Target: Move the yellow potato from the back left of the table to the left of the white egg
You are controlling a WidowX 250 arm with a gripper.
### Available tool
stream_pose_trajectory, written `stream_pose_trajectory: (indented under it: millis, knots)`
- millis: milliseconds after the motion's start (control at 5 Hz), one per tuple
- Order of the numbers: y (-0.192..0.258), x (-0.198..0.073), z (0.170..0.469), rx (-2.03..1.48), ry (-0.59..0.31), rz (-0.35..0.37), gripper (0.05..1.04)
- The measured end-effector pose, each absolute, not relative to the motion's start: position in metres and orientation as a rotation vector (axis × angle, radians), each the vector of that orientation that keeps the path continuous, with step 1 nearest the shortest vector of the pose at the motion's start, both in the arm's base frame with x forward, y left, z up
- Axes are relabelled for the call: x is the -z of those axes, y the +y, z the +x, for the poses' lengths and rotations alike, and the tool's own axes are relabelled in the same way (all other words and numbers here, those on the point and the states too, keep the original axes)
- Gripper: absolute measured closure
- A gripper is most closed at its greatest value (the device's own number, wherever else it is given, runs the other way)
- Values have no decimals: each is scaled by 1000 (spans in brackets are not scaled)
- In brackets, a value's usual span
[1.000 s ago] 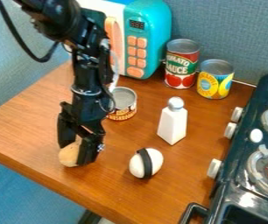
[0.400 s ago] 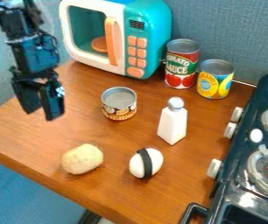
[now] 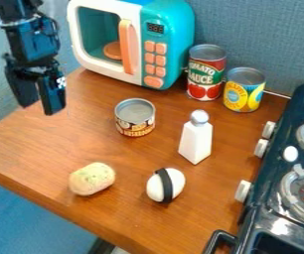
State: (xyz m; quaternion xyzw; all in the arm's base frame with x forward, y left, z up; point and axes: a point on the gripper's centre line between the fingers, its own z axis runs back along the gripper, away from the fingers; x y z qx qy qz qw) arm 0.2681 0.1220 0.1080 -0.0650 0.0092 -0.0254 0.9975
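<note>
The black gripper (image 3: 38, 108) hangs at the upper left, over the table's left edge, open with nothing between its fingers. Well below it and a little to the right, a pale tan oblong piece like bread or potato (image 3: 92, 179) lies on the wooden table near the front edge. To the right of that is a white egg-shaped thing with a black band (image 3: 166, 185). A white shaker with a silver cap (image 3: 195, 139) stands further back. The short open-topped-looking can (image 3: 134, 118) is the standing object nearest the gripper on the table.
A teal and white toy microwave (image 3: 169, 44) stands at the back, with an orange round thing (image 3: 114, 50) inside. Right of it are a red and green can (image 3: 205, 72) and a yellow can (image 3: 244, 90). A black toy stove (image 3: 274, 193) borders the right side.
The gripper has let go of the tan piece and moved up and to the left, away from it. The tan piece now lies slightly right of its earlier spot.
</note>
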Motion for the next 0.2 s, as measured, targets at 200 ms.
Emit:
stream_pose_trajectory:
  millis: [200]
  knots:
    - [118,-113,279,116,-9,-21,82]
